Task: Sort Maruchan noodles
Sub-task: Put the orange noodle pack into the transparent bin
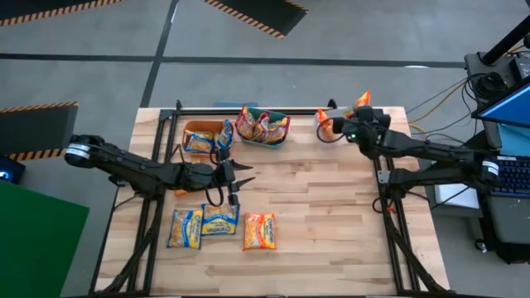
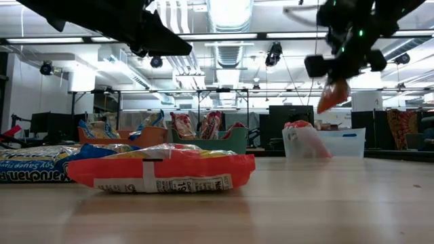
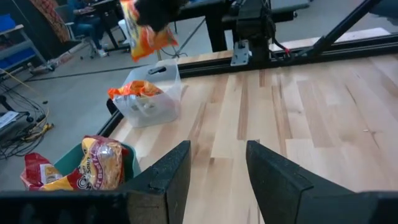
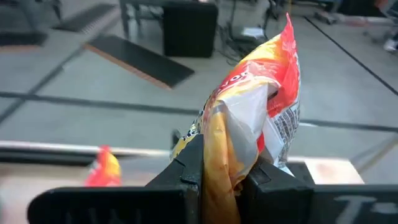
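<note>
The orange packet (image 4: 261, 112) was clamped between the closed fingers of the right gripper (image 1: 358, 116) and carried high at the far right corner of the table (image 1: 331, 215) — above the clear bin (image 3: 152, 93), where another orange packet (image 3: 134, 90) was already lodged. In the low view the packet was seen dangling crumpled, well clear of the bin's rim.

The step in hand was judged to be the drop into the clear bin. For that to be done well, the packet's lower end needed to be brought over the middle of the bin before the fingers were parted; released off-centre, a glossy limp packet might be caught on the rim and slid onto the table or off the far edge. A lower release was to be preferred, since the bin looked light and could be nudged.

The left gripper (image 1: 234, 175) was held over the middle of the table with its fingers apart and nothing between them — just above the four packets left on the wood: two blue-and-yellow ones (image 1: 203, 225) lying touching, an orange one (image 1: 259, 232) just beside them, and another orange one partly hidden under the left arm. The orange bin (image 1: 192, 127) and the green bin (image 1: 263, 138) at the far edge were already stocked with packets. About four picks were judged to remain after this drop.
</note>
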Robot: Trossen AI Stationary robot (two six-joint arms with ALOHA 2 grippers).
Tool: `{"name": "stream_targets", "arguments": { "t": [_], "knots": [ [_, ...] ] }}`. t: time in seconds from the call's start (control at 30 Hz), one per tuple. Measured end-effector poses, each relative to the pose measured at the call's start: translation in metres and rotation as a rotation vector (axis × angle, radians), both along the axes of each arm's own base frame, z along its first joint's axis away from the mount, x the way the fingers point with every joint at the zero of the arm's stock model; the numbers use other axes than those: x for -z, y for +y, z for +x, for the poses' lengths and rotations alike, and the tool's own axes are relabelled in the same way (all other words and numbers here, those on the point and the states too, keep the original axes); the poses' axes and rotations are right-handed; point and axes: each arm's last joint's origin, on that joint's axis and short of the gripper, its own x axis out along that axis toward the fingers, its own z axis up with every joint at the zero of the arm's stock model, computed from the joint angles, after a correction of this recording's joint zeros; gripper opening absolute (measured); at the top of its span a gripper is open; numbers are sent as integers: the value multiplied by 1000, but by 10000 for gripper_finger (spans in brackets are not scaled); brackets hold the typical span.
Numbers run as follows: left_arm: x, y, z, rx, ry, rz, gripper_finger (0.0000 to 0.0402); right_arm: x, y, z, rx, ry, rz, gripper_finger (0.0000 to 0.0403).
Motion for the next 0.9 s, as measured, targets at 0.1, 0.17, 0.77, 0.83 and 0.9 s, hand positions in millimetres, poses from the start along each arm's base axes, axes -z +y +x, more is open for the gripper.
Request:
{"name": "stream_targets", "arguments": {
  "t": [0.1, 0.17, 0.77, 0.83, 0.9],
  "knots": [
    [2, 0, 1, 0, 9, 1, 139, 21, -5, -1, 53, 2, 32, 34],
    [2, 0, 1, 0, 10, 2, 139, 32, -8, -1, 89, -8, 46, 33],
    [3, 0, 1, 0, 11, 2, 139, 96, -44, 38, 121, 82, 43, 33],
    [3, 0, 1, 0, 11, 2, 139, 104, -46, 40, 128, 91, 56, 33],
    [3, 0, 1, 0, 10, 1, 139, 109, -47, 43, 138, 88, 62, 33]
  ]
}}
